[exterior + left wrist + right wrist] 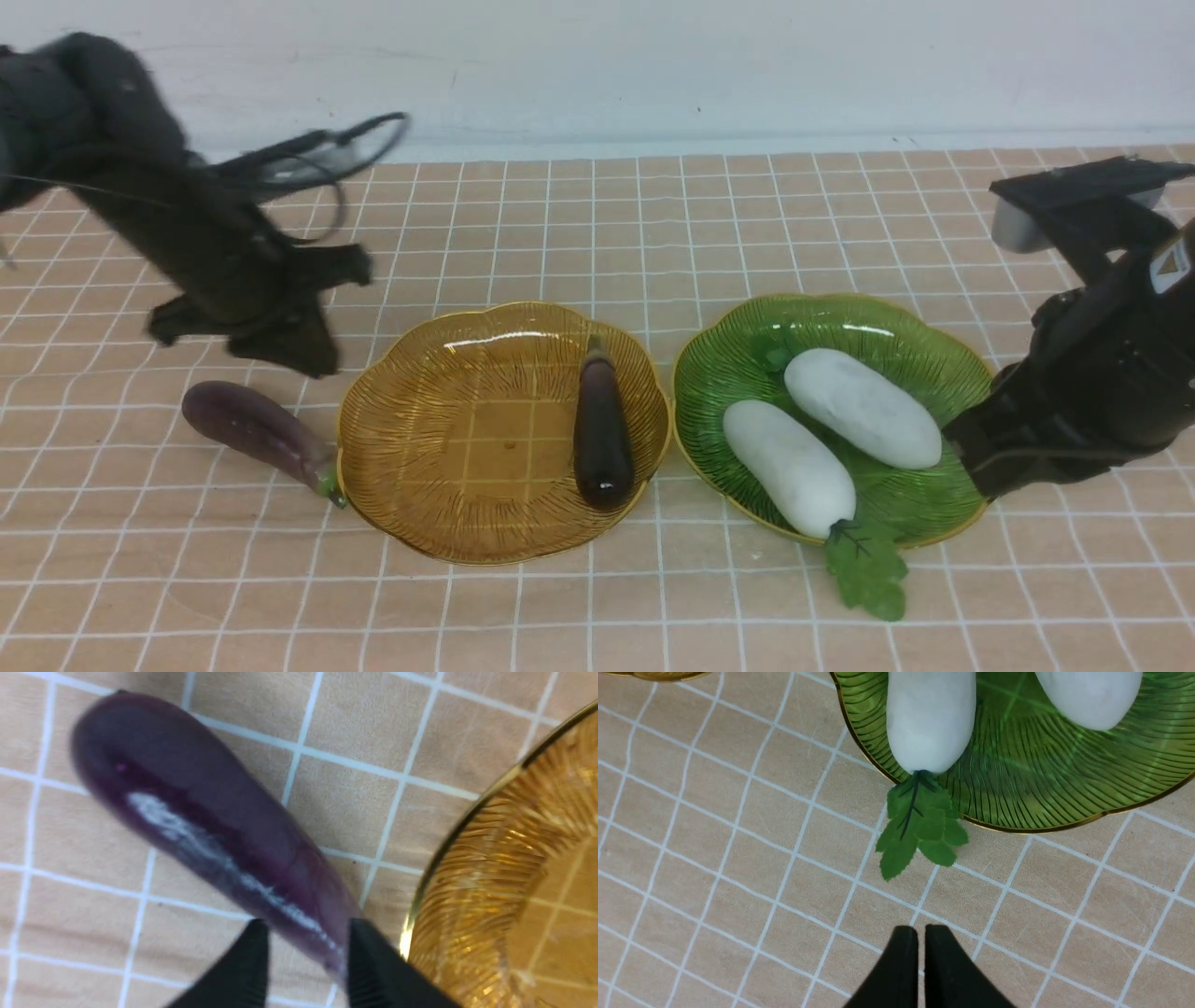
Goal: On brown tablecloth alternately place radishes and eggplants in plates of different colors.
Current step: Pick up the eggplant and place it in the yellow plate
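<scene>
On the brown tablecloth the amber plate holds the darker eggplant. The green plate holds both radishes; one radish's leaves hang over the rim. The paler eggplant lies on the cloth, its stem end touching the amber plate's left rim. My left gripper is open just above it; in the left wrist view the jaws straddle the eggplant's narrow end beside the amber plate. My right gripper is shut and empty beside the green plate.
A white wall runs along the cloth's far edge. The left arm's cables loop above the cloth at the back left. The two plates stand close together, nearly rim to rim.
</scene>
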